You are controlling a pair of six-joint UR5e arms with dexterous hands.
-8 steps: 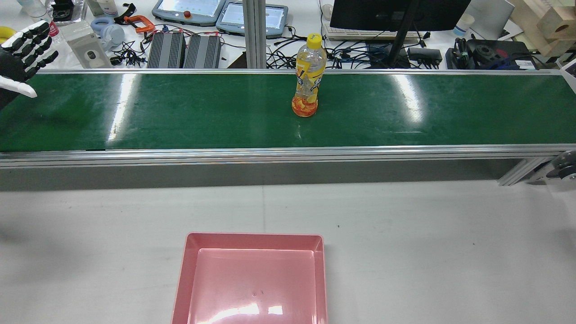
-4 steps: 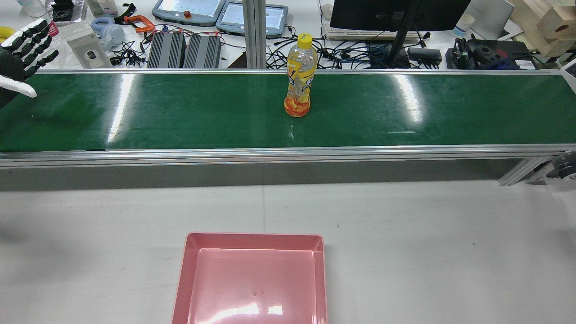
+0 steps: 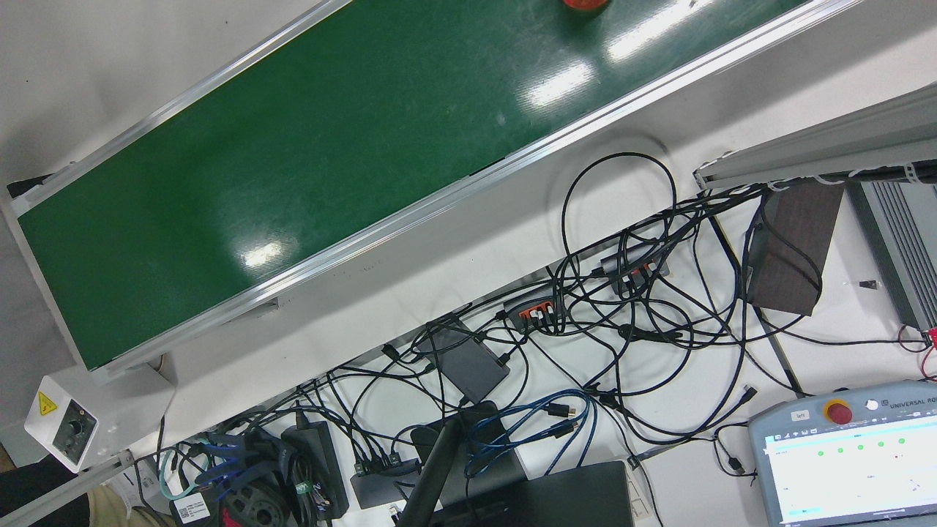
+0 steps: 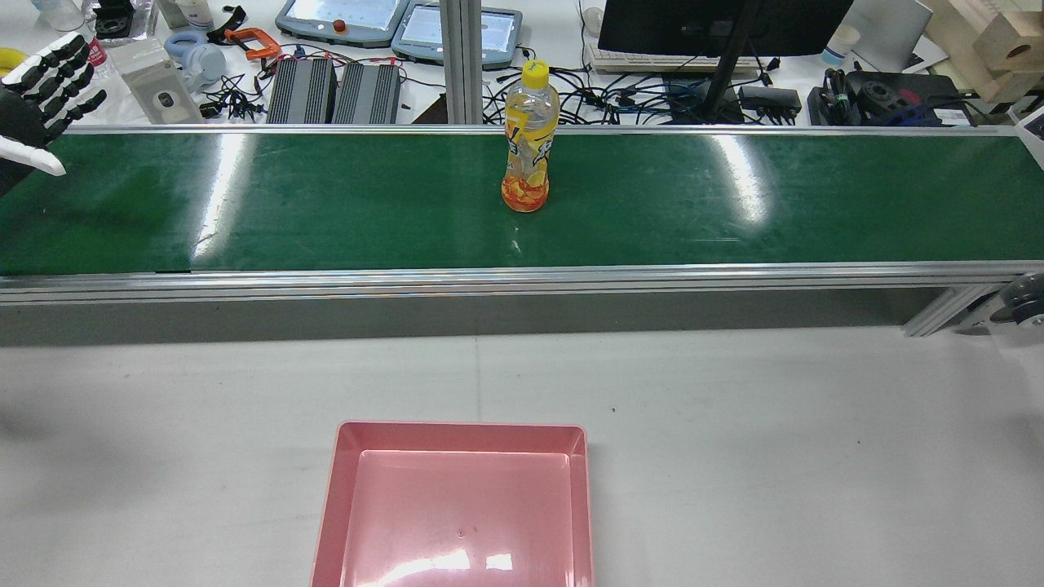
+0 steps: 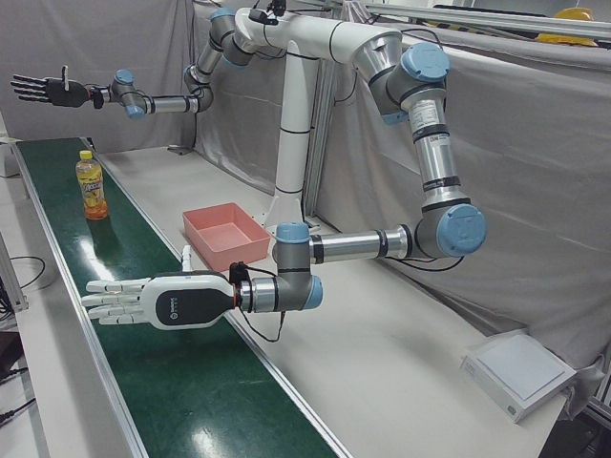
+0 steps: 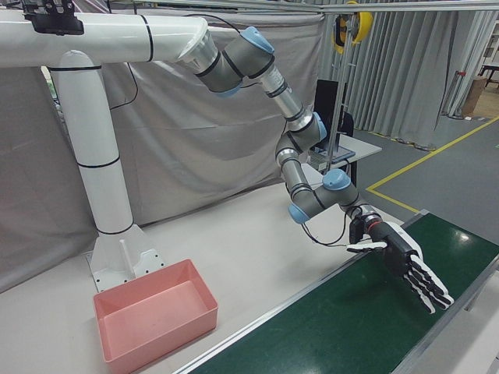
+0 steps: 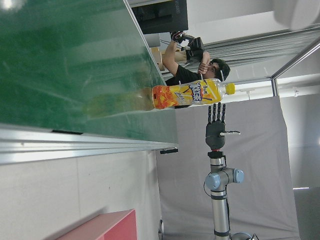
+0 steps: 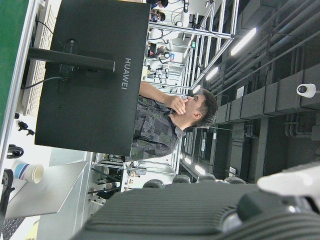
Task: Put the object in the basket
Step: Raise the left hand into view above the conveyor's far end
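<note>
Black-fingered left robot hand (image 4: 37,90) splayed, empty; bottle (image 4: 528,139) upright, well apart.

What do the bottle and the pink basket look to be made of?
The bottle looks like clear, thin plastic: you can see through it above the printed yellow-orange label, and it has a yellow screw cap. The basket looks like rigid, glossy molded plastic, going by the bright glare on its floor.
</note>
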